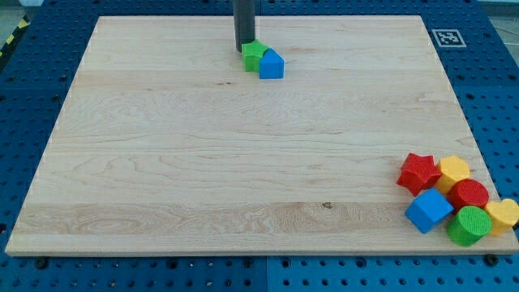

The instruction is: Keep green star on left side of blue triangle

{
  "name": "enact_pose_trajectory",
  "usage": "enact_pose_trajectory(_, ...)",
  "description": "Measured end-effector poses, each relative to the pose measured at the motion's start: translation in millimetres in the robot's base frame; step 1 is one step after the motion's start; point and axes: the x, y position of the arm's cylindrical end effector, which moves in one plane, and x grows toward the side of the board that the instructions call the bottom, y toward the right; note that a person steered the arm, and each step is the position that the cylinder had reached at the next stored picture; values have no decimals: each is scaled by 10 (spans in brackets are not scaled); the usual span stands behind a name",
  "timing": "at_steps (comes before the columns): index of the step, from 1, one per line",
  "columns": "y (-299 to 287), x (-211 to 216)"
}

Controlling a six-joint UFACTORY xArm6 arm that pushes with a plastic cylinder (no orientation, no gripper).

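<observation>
The green star (254,55) lies near the view's top centre of the wooden board (162,162). The blue triangle (272,64) touches it on its right, slightly lower in the view. My tip (243,50) comes down from the view's top and stands right at the green star's upper left edge, touching or almost touching it.
A cluster of blocks sits at the board's lower right corner: a red star (418,172), a yellow block (453,172), a red block (469,195), a blue cube (429,211), a green cylinder (469,225) and a yellow heart (503,215). A marker tag (445,37) sits at the top right.
</observation>
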Motion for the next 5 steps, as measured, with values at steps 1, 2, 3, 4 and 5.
enact_pose_trajectory(1,22,132)
enact_pose_trajectory(2,101,283)
enact_pose_trajectory(3,293,315)
enact_pose_trajectory(4,437,291)
enact_pose_trajectory(5,400,140)
